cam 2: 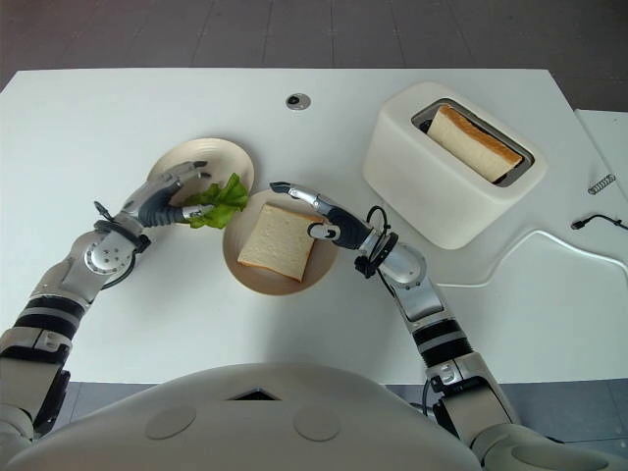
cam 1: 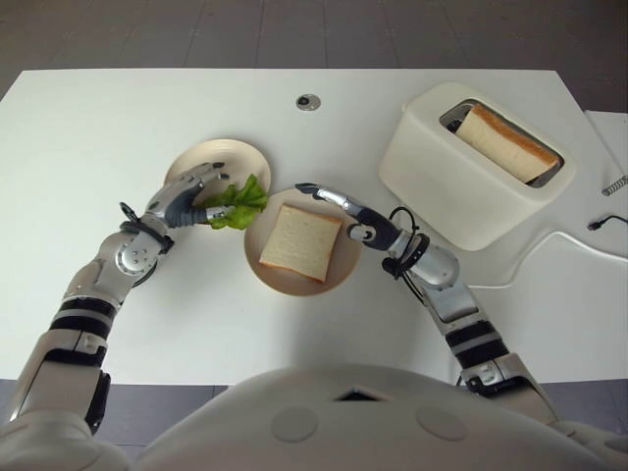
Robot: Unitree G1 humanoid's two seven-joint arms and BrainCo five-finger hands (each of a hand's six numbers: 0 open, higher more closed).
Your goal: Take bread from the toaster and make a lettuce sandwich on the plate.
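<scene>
A slice of bread [cam 1: 300, 241] lies flat on the tan plate [cam 1: 265, 271] in the middle of the table. My left hand [cam 1: 183, 202] is open at a green lettuce leaf [cam 1: 238, 202] over the edge of a smaller tan plate [cam 1: 222, 154] just left of the bread plate. My right hand [cam 1: 345, 211] rests open at the right rim of the bread plate, fingers stretched toward the far side, holding nothing. The white toaster [cam 1: 461, 182] stands at the right with a second slice of bread [cam 1: 507, 143] sticking out of its slot.
A white cable [cam 1: 564, 240] runs from the toaster across the table's right side. A small round metal fitting [cam 1: 308, 101] is set in the table at the back. A black plug [cam 1: 605, 222] and a spiral-bound item [cam 1: 614, 184] lie at the right edge.
</scene>
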